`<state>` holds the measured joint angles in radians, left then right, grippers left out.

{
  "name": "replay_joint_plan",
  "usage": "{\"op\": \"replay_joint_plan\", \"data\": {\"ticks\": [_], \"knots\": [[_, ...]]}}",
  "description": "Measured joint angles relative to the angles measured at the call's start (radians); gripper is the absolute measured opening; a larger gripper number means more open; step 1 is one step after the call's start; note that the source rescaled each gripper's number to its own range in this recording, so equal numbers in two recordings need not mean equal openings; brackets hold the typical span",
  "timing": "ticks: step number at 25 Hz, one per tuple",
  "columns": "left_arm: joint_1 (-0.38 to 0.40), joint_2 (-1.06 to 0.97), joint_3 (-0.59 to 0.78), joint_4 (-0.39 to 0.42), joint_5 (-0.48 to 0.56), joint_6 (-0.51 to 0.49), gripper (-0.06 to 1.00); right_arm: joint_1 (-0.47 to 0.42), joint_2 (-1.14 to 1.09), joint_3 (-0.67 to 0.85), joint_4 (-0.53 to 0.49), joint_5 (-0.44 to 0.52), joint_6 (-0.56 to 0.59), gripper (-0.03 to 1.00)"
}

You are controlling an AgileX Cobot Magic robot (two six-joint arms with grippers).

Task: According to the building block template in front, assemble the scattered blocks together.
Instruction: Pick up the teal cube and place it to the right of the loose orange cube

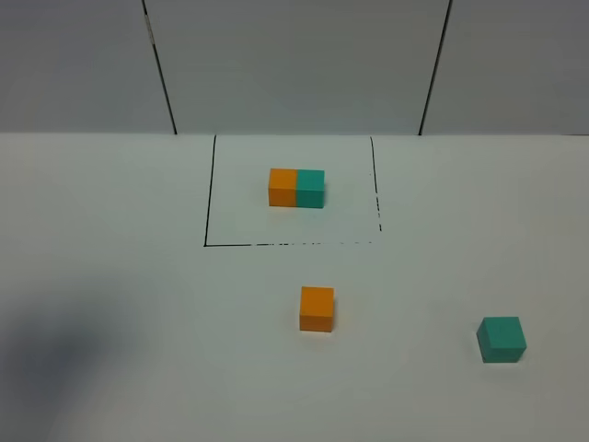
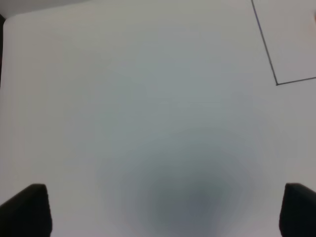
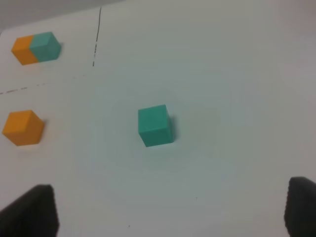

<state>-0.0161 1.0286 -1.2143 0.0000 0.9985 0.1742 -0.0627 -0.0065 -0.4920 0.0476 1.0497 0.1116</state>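
The building block template point(image 1: 296, 188), an orange cube joined to a teal cube, sits inside a thin black drawn outline point(image 1: 208, 198) at the back middle; it also shows in the right wrist view point(image 3: 36, 48). A loose orange cube point(image 1: 317, 308) lies in front of the outline. A loose teal cube point(image 1: 502, 339) lies apart at the front right. My right gripper point(image 3: 170, 210) is open and empty, above the table, with the teal cube point(image 3: 155, 125) ahead of it and the orange cube point(image 3: 23, 128) off to one side. My left gripper point(image 2: 165, 212) is open and empty over bare table.
The white table point(image 1: 110, 276) ends at a grey panelled back wall point(image 1: 294, 64). The left wrist view shows a corner of the outline point(image 2: 276, 84) and the table's edge point(image 2: 2, 29). Neither arm shows in the exterior high view.
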Motion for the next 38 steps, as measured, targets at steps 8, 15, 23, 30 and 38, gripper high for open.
{"op": "replay_joint_plan", "data": {"ticks": [8,15,23,30,38], "knots": [[-0.026,-0.366,0.242,0.000,0.008,-0.007,0.93,0.000,0.000,0.000,0.000,0.000,-0.001,0.83],[-0.030,-0.625,0.472,0.006,0.000,-0.047,0.92,0.000,0.000,0.000,0.000,0.000,-0.001,0.83],[-0.032,-0.860,0.568,0.027,0.099,-0.162,0.91,0.000,0.000,0.000,0.000,0.000,-0.001,0.83],[-0.032,-0.887,0.586,0.049,0.139,-0.186,0.91,0.000,0.000,0.000,0.000,0.000,-0.001,0.82],[-0.032,-0.891,0.668,0.049,0.129,-0.225,0.88,0.000,0.000,0.000,0.000,0.000,-0.001,0.82]]}}
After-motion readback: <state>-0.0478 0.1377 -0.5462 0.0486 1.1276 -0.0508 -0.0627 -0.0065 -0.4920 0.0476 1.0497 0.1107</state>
